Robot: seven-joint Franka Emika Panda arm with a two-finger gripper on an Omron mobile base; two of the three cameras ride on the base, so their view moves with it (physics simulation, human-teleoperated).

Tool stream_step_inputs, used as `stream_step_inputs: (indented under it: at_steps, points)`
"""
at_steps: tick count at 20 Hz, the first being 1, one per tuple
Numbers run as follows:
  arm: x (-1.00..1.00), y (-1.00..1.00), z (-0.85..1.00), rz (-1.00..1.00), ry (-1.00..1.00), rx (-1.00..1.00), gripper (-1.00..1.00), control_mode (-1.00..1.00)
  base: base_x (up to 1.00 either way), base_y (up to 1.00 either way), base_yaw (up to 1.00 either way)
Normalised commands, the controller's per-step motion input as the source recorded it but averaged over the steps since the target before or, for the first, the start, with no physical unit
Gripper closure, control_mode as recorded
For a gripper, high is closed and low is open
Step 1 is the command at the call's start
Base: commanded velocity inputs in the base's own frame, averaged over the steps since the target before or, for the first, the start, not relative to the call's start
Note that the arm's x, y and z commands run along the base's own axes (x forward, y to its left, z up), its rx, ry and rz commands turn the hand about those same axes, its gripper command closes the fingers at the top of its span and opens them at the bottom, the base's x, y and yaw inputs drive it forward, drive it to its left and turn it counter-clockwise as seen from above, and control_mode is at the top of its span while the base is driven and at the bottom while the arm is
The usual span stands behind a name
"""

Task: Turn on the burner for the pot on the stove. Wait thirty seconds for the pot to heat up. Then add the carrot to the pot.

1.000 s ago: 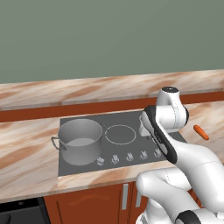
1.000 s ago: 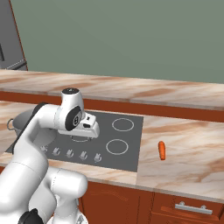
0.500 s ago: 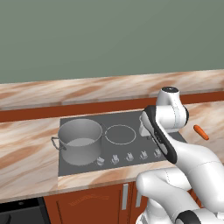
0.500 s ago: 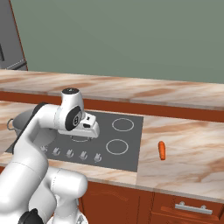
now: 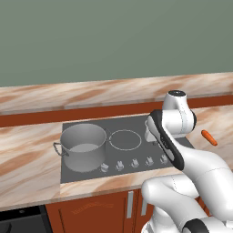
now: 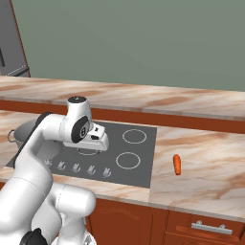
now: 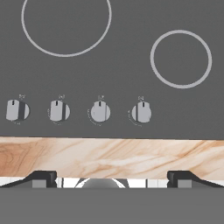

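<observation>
The grey pot [image 5: 84, 145] stands on the left burner of the dark stove [image 5: 132, 124], partly hidden behind my arm in the right base view, where its rim [image 6: 23, 133] shows. The orange carrot [image 5: 209, 137] lies on the marble counter right of the stove, also seen as the carrot [image 6: 177, 164]. My gripper [image 6: 93, 146] hangs open above the middle of the stove [image 6: 143, 155], pointing down. In the hand view the gripper [image 7: 112, 179] is open and holds nothing, its fingertips [image 7: 41, 178] wide apart below several silver knobs [image 7: 100, 111].
A row of silver knobs [image 5: 135, 162] runs along the stove's front edge. White ring markings [image 7: 180, 58] show the free burners. A marble counter [image 6: 206, 162] spreads to both sides, with a raised marble ledge [image 5: 91, 95] and green wall behind.
</observation>
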Motion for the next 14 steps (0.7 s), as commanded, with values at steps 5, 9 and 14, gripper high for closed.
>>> stream_step_inputs:
  at_steps: [5, 9, 14]
  points:
    - [0.00, 0.00, 0.00, 0.00, 0.00, 0.00, -1.00, -1.00, 0.00, 0.00, 0.00]
    - [0.00, 0.00, 0.00, 0.00, 0.00, 0.00, -1.00, -1.00, 0.00, 0.00, 0.00]
    - [0.00, 0.00, 0.00, 0.00, 0.00, 0.00, -1.00, -1.00, 0.00, 0.00, 0.00]
